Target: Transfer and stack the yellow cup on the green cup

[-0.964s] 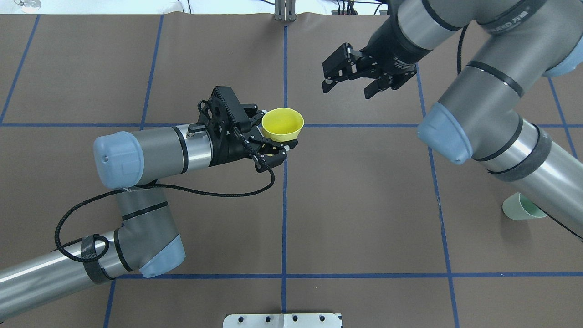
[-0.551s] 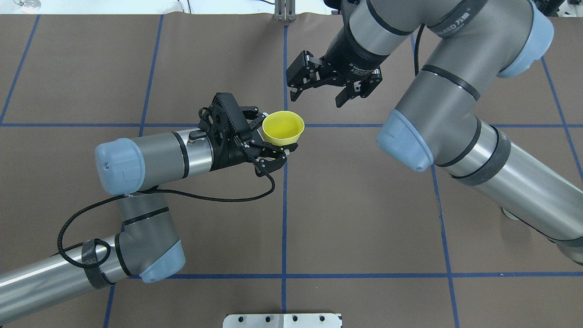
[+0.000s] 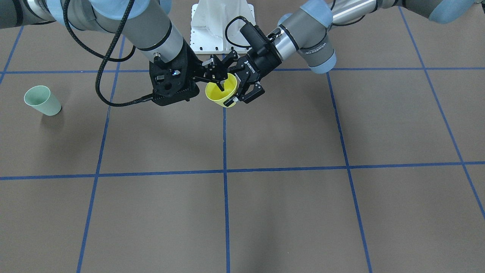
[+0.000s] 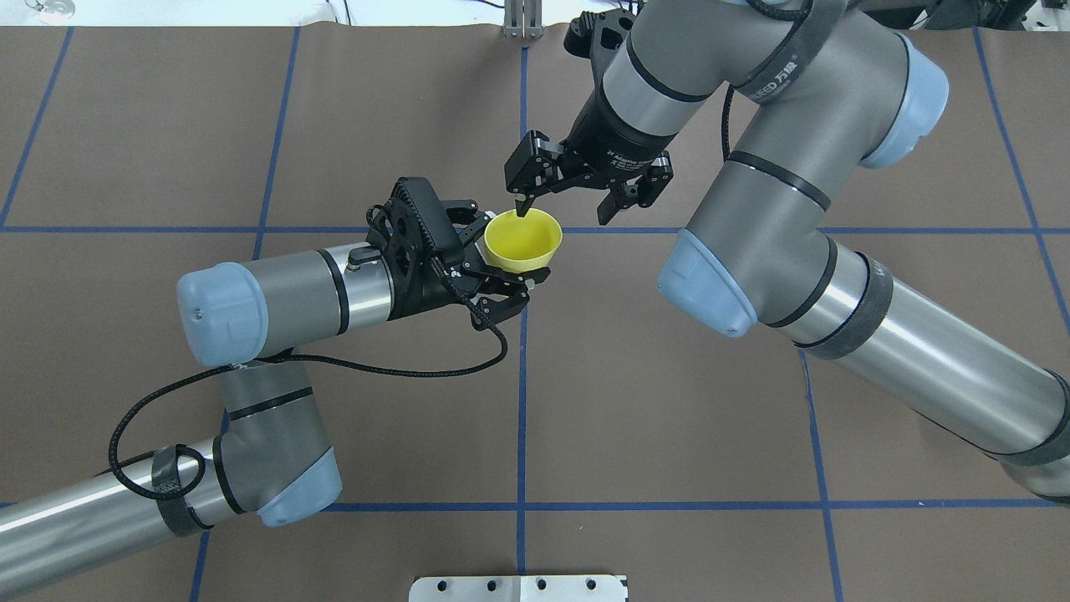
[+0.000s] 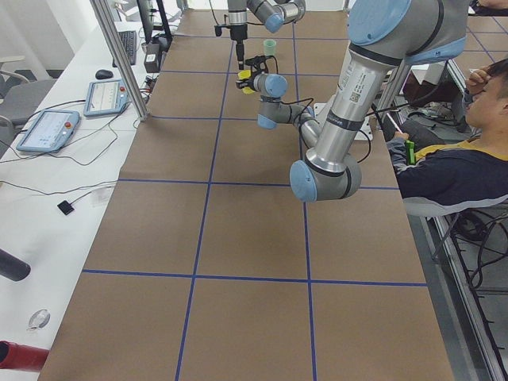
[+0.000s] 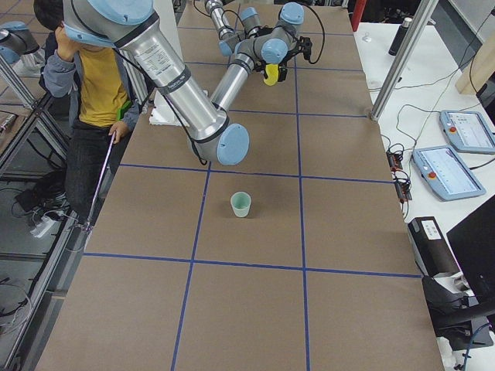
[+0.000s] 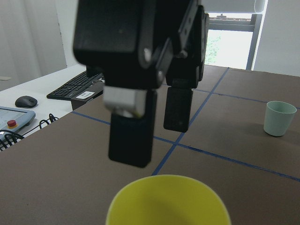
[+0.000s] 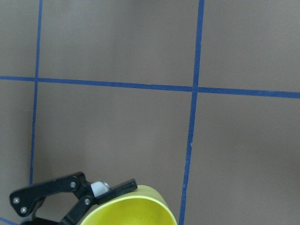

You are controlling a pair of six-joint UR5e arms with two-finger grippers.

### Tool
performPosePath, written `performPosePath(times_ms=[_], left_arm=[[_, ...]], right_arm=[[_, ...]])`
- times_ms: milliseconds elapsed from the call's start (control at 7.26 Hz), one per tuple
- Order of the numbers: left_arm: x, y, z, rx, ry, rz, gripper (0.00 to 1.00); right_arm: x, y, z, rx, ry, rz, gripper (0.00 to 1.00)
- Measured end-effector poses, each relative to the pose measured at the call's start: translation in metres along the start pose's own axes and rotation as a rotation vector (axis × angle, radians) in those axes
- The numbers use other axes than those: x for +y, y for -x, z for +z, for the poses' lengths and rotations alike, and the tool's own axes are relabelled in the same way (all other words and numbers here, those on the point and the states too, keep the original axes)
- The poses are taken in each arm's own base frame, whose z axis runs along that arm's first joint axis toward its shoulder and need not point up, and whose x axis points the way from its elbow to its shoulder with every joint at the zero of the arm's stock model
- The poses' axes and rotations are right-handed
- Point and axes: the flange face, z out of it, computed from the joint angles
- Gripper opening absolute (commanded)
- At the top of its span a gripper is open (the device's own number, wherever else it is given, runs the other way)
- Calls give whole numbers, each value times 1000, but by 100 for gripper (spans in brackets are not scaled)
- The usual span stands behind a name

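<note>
The work surface is a brown mat (image 4: 669, 401) ruled into large squares by blue tape lines (image 4: 522, 401). In the left side view a white bench (image 5: 32, 230) with a keyboard and control tablets runs along the mat's left edge, and a seated person (image 5: 460, 159) is at the robot's side. Broad stretches of mat lie between the two cups and out to the edges. In the overhead view, the left arm (image 4: 284, 284) enters low from the lower left, folds at the elbow and lies level, wrist pointing toward the centre line. The left gripper (image 4: 507, 251) is clamped on the wall of the yellow cup (image 4: 522, 242), which it holds upright, mouth up, above the mat near a tape crossing. The right arm (image 4: 777, 217) reaches in from the right, bent over the cup, wrist pointing down. The right gripper (image 4: 564, 205) has its jaws spread wide: one fingertip sits at the cup's mouth and the other outside the rim. Contact cannot be judged. The green cup (image 3: 41, 100) stands upright on the mat on the robot's right, well apart.
</note>
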Motion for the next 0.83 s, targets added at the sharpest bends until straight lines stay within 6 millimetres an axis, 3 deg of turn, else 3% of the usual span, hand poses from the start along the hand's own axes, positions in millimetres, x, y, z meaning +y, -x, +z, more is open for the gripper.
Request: performPosePath(times_ms=[138,413,689,827], left_arm=[[0,0,0,0,0,0,21],[0,0,0,0,1,0,22],[0,-1,-1,3,-7,0,22],[-1,-1,-1,7,-17,0,24]], right_arm=[[2,-1,6,9,-2,-4,94],[6,-1,14,16,5,-13,72],[12,3,19,11,21,-24,67],[13,2,21,10,27,-32,60]])
